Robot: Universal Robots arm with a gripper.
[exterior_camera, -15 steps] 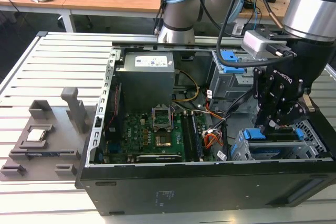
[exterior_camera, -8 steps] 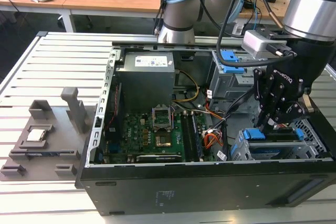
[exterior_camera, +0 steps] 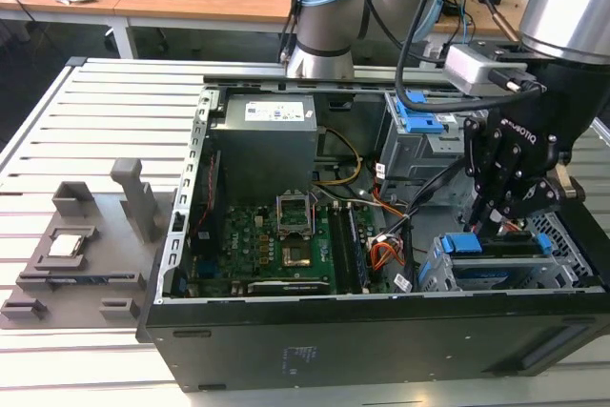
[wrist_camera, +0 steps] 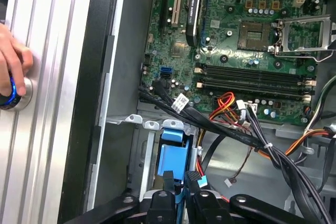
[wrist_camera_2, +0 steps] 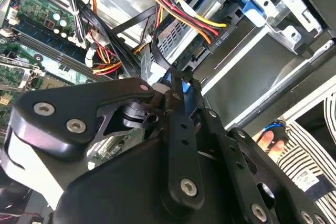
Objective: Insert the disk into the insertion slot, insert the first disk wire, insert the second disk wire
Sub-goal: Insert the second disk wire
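Open PC case (exterior_camera: 381, 331) on slatted aluminium table (exterior_camera: 86, 102). Disk (exterior_camera: 505, 269) with blue carrier sits flat in the insertion slot (exterior_camera: 477, 278), the low perforated grey cage at the case's front corner, on the exterior view's right; its long axis runs roughly left-right in that view. Gripper (exterior_camera: 488, 226) hangs directly over the disk's rear edge, fingertips down at the connector end beside the blue tab (exterior_camera: 464, 242). In the first wrist view, fingers (wrist_camera: 167, 182) sit close together, nearly closed, on a small black plug above the blue carrier (wrist_camera: 170, 163); actual grip on it can't be confirmed. Taller cage with blue latch (exterior_camera: 419, 121) stands behind. A hand (wrist_camera: 13, 72) rests on a blue-ringed button (wrist_camera: 13, 94) on the table.
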